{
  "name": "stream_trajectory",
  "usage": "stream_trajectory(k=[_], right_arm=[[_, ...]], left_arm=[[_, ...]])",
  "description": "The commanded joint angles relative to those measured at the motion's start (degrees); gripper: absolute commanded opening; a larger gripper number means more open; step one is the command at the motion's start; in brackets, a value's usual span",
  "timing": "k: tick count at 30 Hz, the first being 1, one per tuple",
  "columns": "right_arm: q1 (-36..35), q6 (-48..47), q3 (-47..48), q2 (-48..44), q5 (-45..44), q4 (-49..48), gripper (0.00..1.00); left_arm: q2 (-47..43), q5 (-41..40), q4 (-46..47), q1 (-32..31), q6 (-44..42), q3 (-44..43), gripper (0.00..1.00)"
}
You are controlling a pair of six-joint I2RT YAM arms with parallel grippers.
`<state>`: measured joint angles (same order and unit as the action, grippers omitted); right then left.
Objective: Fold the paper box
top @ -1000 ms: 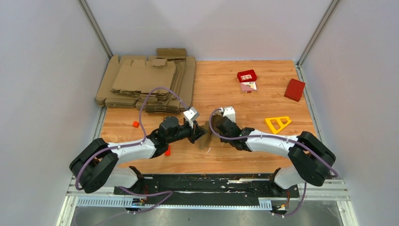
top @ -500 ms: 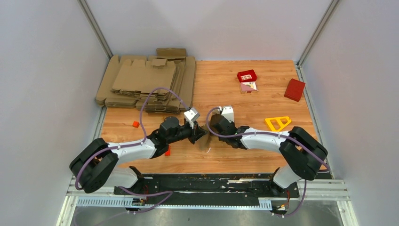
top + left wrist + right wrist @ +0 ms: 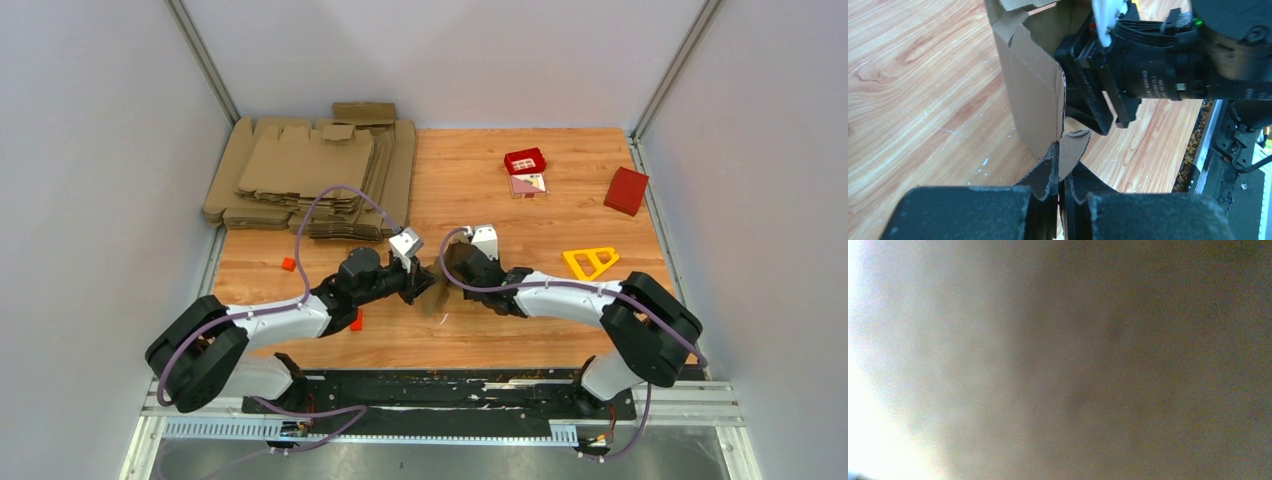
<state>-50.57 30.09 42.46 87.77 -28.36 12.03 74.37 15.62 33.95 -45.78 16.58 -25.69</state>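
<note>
Brown paper box (image 3: 1033, 95), clamped by left tool (image 3: 1060, 172), screens right tool (image 3: 453, 271), state untellable; cardboard pile (image 3: 310, 175) beyond.

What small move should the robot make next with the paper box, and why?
Probably push the side wall inward with the right fingers. The left fingers pinch the paper box by its bottom flap, its walls stand half folded, and the right fingers lie close against it.

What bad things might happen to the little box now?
1. The left gripper pinches only a thin flap of the box. A pull may tear the flap or let it slip out.
2. The right gripper sits right up against the box, and its own camera shows only brown blur, so it might crush a wall unseen.
</note>
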Motion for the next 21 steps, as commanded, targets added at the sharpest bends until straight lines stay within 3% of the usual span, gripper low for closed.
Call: stream_trajectory(k=[1,11,17,21], right_arm=[[-0.7,-0.1,-0.3,-4.7,2.0,1.2,0.40],[-0.7,-0.9,-0.8,-8.1,2.6,2.6,0.41],[-0.7,-1.2,-0.9,-5.2,4.0,1.2,0.48],[-0.7,-0.9,0.2,-2.2,3.3,0.7,0.46]], left_arm=[[-2.4,-1.6,-1.9,-0.9,-1.6,-1.1,0.07],[-2.9,-2.2,-2.5,-0.9,-1.9,-1.2,0.07],[-2.8,-1.8,-2.4,-0.9,-1.7,-1.3,0.07],[-2.8,-1.5,-2.2,-0.9,-1.6,-1.2,0.07]])
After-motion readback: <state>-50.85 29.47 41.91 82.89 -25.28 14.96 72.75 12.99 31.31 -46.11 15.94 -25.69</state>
